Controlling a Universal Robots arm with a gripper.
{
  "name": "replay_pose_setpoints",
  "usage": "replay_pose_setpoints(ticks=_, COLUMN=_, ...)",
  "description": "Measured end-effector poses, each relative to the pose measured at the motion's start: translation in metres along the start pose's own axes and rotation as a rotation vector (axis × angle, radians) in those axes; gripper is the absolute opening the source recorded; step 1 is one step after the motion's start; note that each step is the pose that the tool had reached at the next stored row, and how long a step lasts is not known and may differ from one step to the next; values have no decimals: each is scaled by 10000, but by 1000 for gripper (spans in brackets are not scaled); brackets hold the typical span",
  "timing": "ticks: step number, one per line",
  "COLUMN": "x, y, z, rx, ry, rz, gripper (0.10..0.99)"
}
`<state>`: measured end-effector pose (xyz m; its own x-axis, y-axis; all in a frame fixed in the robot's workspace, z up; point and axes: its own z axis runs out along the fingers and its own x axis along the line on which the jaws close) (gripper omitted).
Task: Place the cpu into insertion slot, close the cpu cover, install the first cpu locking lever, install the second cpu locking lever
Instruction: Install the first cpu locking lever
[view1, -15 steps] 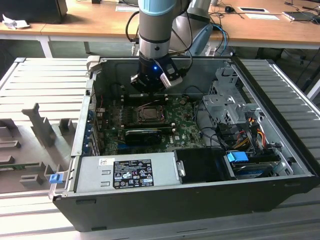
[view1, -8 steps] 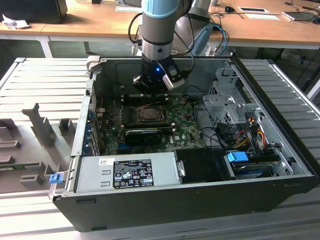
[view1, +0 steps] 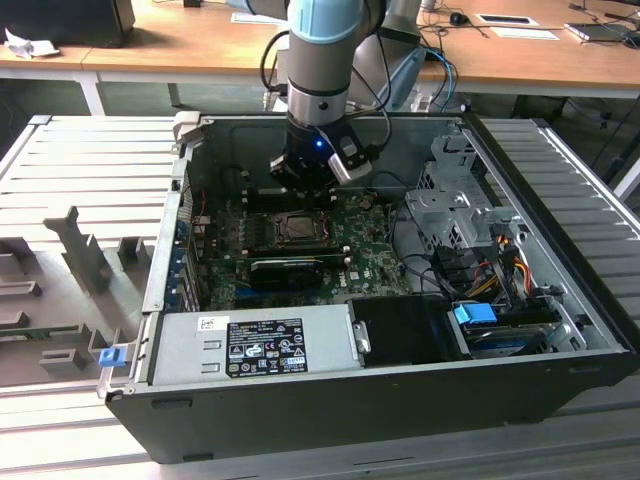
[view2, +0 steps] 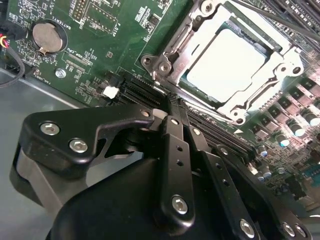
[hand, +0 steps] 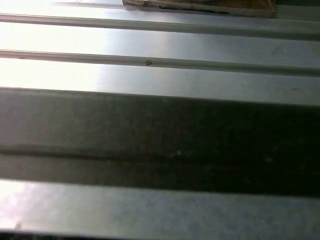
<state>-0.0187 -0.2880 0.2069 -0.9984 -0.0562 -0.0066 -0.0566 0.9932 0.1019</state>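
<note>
Case (view1: 560, 330) lies open on the ribbed worktop (view1: 90, 170), green board (view1: 375, 262) inside; arm (view1: 322, 60) reaches down over it; gripper (view2: 172, 102) hangs just beside the slot (view2: 240, 112), fingers (view2: 175, 150) pressed together, holding nothing; cover (view2: 187, 42) lies closed around the cpu (view2: 225, 62) seated in the slot.

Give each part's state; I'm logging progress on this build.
cpu: seated in the insertion slot.
cpu cover: lowered around the cpu.
end effector: fingers together, holding nothing, beside the slot.
computer case: open, side panel off.
</note>
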Motion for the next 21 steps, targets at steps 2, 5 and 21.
replay_pose_setpoints(ticks=2, x=0, y=-1, z=3, rx=2, ry=1, rz=3, gripper=106)
replay_pose_setpoints(ticks=5, x=-2, y=-4, z=8, rx=-2, ry=-1, rz=1, gripper=106)
replay_pose_setpoints(ticks=21, x=-11, y=-35, z=34, rx=-1, ry=-3, rz=8, gripper=106)
